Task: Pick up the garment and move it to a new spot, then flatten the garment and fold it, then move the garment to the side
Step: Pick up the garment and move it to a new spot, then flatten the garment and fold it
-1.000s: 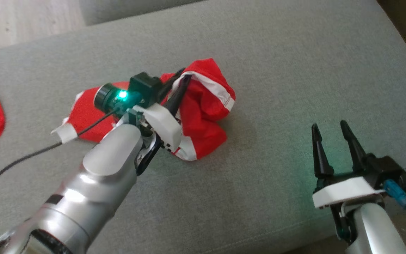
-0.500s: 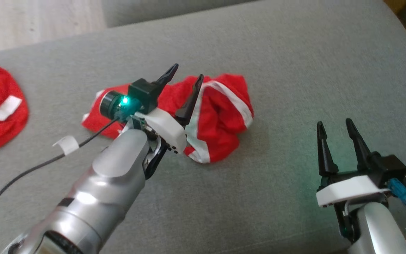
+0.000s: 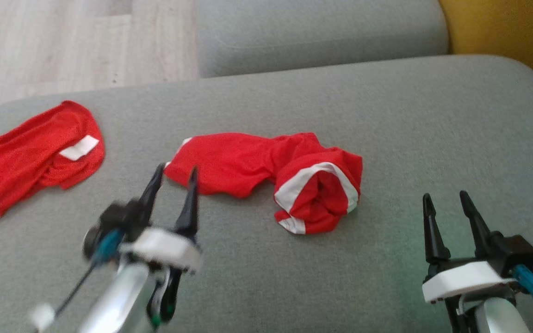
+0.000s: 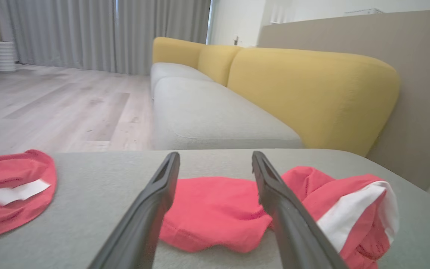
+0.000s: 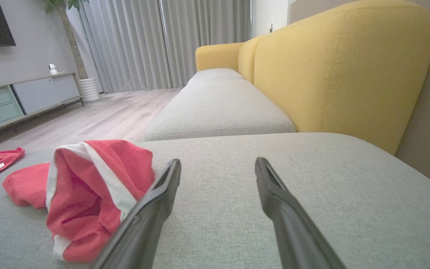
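Since a second ago the left end effector (image 3: 176, 168) has let go of the garment (image 3: 243, 162) and drawn back to the lower left of the head view. It was clamped in the red cloth then; now it is released, its two dark fingers spread wide. The head view itself has swung as well, so part of that shift is the camera's. The fingers point up the frame with a slight lean to the right, tips just short of the garment's left end. The pale forearm behind them rises from the bottom edge and is blurred. In the left wrist view the red cloth lies across the frame behind both fingers.

At the lower right of the head view, the right end effector (image 3: 445, 195) is likewise released, fingers apart and pointing up the frame, well clear of the garment.

A second red garment (image 3: 26, 152) with a white patch (image 3: 79, 148) lies at the left edge, well apart from the first. Both rest on the grey seat cushion (image 3: 410, 120). Another grey cushion (image 3: 317, 37) sits at the top, a yellow backrest (image 3: 502, 32) at the upper right, and a wooden floor (image 3: 63, 41) at the upper left.

The garment lies in the middle of the frame. Its left part is stretched fairly flat, and its right end is bunched into a roll with a white band curving round it.
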You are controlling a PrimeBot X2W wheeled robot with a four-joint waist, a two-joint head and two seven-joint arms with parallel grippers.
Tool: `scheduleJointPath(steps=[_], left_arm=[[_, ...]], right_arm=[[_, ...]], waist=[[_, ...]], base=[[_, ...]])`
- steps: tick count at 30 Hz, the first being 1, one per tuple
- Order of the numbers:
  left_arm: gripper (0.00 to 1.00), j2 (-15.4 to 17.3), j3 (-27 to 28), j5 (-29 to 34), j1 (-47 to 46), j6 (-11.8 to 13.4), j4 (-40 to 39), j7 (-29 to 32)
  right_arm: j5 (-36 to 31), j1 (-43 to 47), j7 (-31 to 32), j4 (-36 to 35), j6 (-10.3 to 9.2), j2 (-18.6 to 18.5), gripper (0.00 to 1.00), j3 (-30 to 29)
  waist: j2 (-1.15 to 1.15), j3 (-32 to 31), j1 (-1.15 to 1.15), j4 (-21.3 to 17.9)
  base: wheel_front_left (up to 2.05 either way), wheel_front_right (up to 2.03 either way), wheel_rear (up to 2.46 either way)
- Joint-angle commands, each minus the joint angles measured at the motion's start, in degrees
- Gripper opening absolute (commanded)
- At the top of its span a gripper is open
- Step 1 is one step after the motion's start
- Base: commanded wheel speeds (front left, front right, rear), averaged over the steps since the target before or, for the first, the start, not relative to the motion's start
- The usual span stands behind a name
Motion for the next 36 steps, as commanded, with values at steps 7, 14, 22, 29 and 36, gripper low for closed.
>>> scheduleJointPath(steps=[7, 14, 22, 29, 36], left_arm=[[1.00, 2.22, 9.43, 3.50, 10.71, 3.49, -10.67, -0.60], [1.00, 0.94, 15.05, 5.99, 20.09, 4.22, -16.04, -0.61], [1.00, -0.57, 17.25, 7.35, 23.09, 2.78, -17.18, -0.61], [1.00, -1.23, 18.10, 8.27, 23.19, 1.75, -16.36, -0.61], [1.00, -1.63, 18.39, 8.80, 22.90, 1.05, -15.50, -0.61]], right_arm=[[0.25, 0.14, -0.62, -2.44, 0.43, -0.30, 1.00, 1.59], [0.81, 1.87, -0.62, -3.10, 0.43, -0.30, 1.00, 1.45], [1.54, 2.67, -0.62, -3.16, 0.43, -0.30, 1.00, 1.50], [1.64, 2.34, -0.62, -3.03, 0.43, -0.30, 1.00, 1.56], [1.56, 2.18, -0.62, -3.23, 0.43, -0.30, 1.00, 1.49]], waist=[[0.00, -2.05, 0.01, 2.33], [0.00, -2.34, 0.01, 3.38], [0.00, -2.31, 0.01, 3.66], [0.00, -2.41, 0.01, 3.36], [0.00, -2.35, 0.01, 3.44]], base=[[0.00, 0.00, 0.00], [0.00, 0.00, 0.00], [0.00, 0.00, 0.00], [0.00, 0.00, 0.00], [0.00, 0.00, 0.00]])
